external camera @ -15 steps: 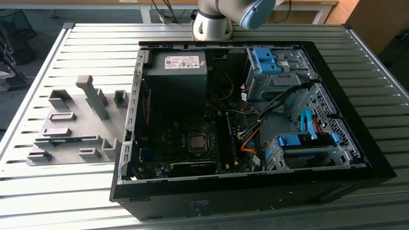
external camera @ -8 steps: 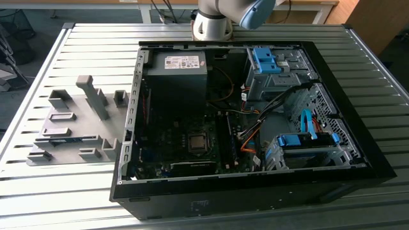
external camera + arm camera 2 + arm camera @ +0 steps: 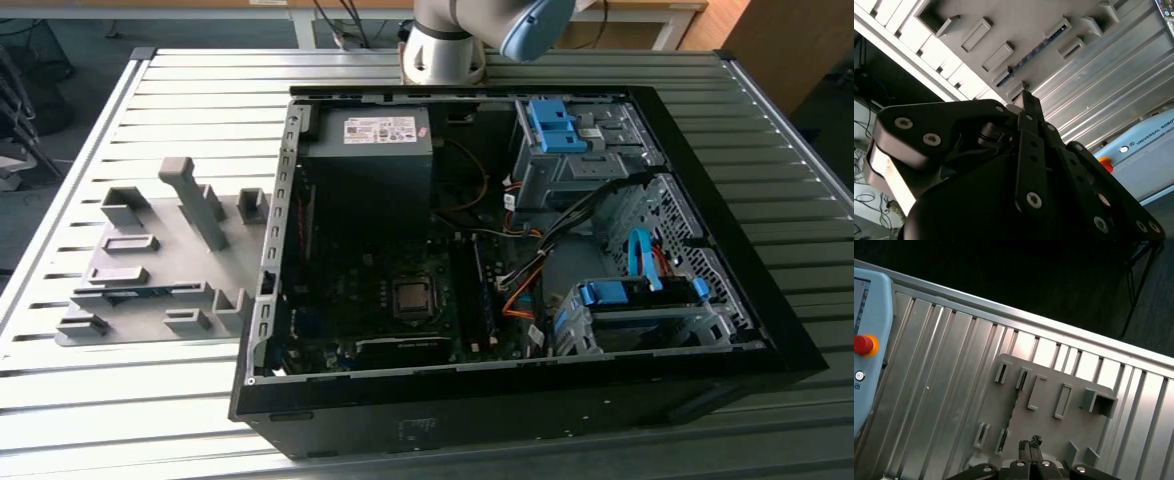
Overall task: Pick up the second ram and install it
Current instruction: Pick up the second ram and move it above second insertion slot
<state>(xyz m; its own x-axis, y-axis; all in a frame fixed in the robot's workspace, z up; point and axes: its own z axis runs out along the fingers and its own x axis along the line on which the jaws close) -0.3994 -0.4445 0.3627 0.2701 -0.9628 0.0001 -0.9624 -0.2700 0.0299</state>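
Observation:
The second ram (image 3: 140,292) is a thin blue-green stick standing on edge between two holders of the grey fixture plate (image 3: 160,240), at the exterior view's left of the open computer case (image 3: 534,250). In both wrist views it shows as a narrow strip (image 3: 1036,50) (image 3: 1013,407) on that plate. My gripper (image 3: 1026,95) (image 3: 1030,444) hangs well above the plate, apart from the ram. Its black fingers are shut together with nothing between them.
The case lies open on the slatted metal table (image 3: 174,90), with the motherboard (image 3: 400,290), its black slots (image 3: 474,290), cables and blue drive brackets (image 3: 554,125) inside. A pale blue pendant with a red button (image 3: 861,344) lies on the table beside the plate.

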